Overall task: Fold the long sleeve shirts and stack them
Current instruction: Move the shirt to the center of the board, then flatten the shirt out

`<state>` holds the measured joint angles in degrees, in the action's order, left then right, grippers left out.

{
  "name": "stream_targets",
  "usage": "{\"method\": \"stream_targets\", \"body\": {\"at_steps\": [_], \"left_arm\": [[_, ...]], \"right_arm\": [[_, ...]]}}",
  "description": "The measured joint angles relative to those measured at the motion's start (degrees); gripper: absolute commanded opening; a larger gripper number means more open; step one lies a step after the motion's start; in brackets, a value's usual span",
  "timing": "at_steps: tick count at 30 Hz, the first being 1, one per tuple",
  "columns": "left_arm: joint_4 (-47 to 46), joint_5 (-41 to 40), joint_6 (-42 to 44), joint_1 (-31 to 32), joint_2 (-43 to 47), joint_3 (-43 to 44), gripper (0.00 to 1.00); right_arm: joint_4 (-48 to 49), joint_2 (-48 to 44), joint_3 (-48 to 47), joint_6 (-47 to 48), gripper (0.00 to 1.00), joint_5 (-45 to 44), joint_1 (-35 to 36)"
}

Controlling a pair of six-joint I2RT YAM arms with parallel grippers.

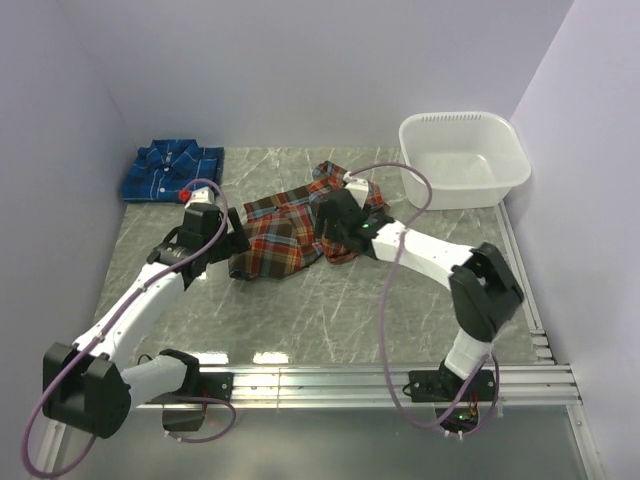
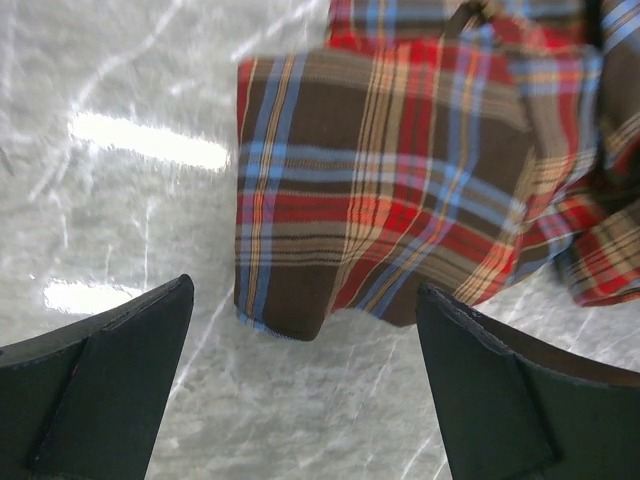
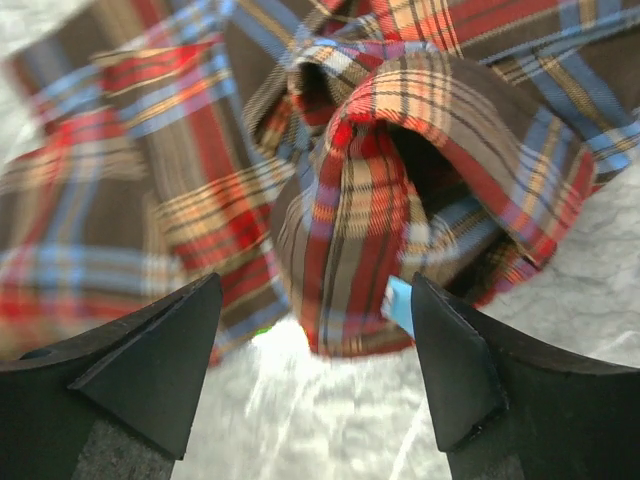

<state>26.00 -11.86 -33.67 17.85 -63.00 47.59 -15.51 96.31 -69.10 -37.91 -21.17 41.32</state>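
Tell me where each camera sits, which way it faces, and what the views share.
Top external: above and behind the robot, facing down over the table; left arm and right arm show whole.
Left wrist: on the left arm, looking down past the open left gripper at the red plaid shirt.
Right wrist: on the right arm, looking past the open right gripper at that shirt's bunched folds.
Shared: all three show the red plaid shirt.

Bright light, table point(image 2: 120, 140) glare, blurred right-wrist view
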Motion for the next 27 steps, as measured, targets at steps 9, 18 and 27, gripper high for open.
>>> {"method": "stream_targets", "body": {"at_steps": [9,18,27], "left_arm": [[1.09,1.38,-1.53,-0.24,-1.01,-0.5,0.99],[1.29,1.11,-1.53,-0.26,-0.48,-0.55,0.99],[1.27,2.38,-1.73,-0.31,-1.49,-0.55,0.99]], "right_arm": [[-4.28,9.57,-3.15,-5.2,0.68,-11.02,0.72],[3.63,-6.34,16.39,-4.02,0.43,-3.98,-12.31],[15.82,-8.7,26.53,-3.32,0.38,12.5,-19.45]]}}
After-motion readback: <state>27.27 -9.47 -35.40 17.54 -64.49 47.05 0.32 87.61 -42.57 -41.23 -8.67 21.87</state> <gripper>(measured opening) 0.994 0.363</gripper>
